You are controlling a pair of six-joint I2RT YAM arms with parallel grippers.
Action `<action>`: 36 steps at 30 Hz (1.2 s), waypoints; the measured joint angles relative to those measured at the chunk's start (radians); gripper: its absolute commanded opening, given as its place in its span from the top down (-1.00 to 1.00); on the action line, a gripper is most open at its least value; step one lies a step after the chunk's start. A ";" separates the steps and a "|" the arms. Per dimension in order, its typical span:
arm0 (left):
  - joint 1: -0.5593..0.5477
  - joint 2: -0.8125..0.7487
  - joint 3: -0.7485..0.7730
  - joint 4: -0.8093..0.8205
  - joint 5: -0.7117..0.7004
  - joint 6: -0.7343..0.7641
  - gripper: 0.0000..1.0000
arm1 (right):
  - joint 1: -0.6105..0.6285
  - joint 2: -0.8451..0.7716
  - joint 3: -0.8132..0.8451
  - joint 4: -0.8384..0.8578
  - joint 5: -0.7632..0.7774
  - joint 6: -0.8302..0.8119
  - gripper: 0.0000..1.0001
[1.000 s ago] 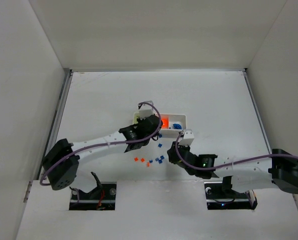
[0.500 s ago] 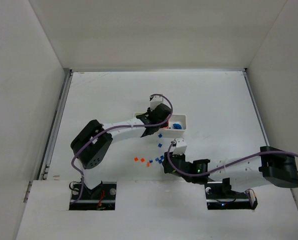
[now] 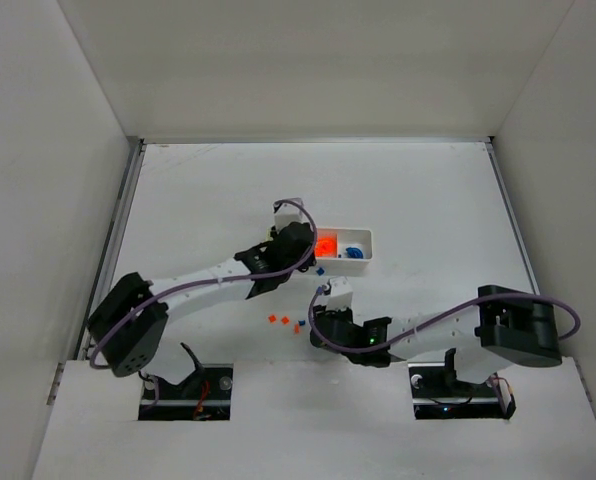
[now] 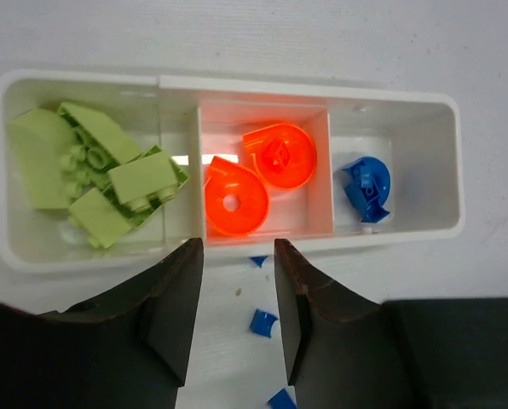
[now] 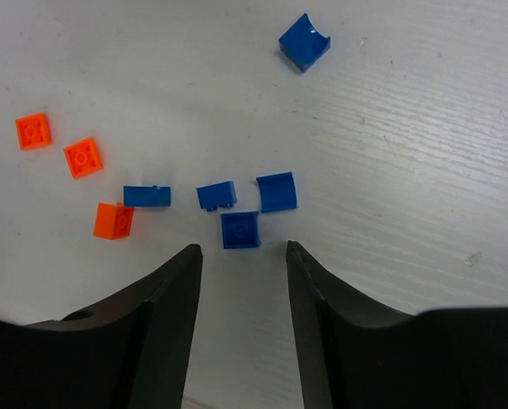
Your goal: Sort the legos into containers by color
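Observation:
The white tray (image 4: pixel 237 81) holds lime green legos (image 4: pixel 92 175) in its left compartment, two orange round pieces (image 4: pixel 237 198) in the middle and a blue piece (image 4: pixel 366 186) on the right. My left gripper (image 4: pixel 239 251) is open and empty, just in front of the tray's near wall, with a loose blue brick (image 4: pixel 262 322) on the table between its fingers. My right gripper (image 5: pixel 241 249) is open and empty, just short of a cluster of blue bricks (image 5: pixel 239 229). Three orange bricks (image 5: pixel 83 158) lie to their left. In the top view the left gripper (image 3: pixel 300 255) is by the tray (image 3: pixel 370 240) and the right gripper (image 3: pixel 320 325) by the loose bricks.
One more blue brick (image 5: pixel 304 41) lies apart, farther from the right gripper. White walls enclose the table on three sides. The two arms reach toward each other in the middle, close together.
The left gripper is still by the tray's near side. The right gripper has moved left and nearer, toward the loose bricks.

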 measured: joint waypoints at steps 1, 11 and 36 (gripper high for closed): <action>-0.002 -0.042 -0.037 0.002 -0.005 0.000 0.31 | 0.000 0.009 0.004 0.007 0.003 -0.004 0.08; -0.045 -0.401 -0.364 -0.029 -0.040 -0.041 0.35 | -0.016 0.055 0.025 0.056 0.015 -0.028 0.57; -0.468 -0.312 -0.415 -0.080 -0.266 -0.139 0.22 | -0.665 -0.184 0.101 0.024 -0.169 -0.327 0.41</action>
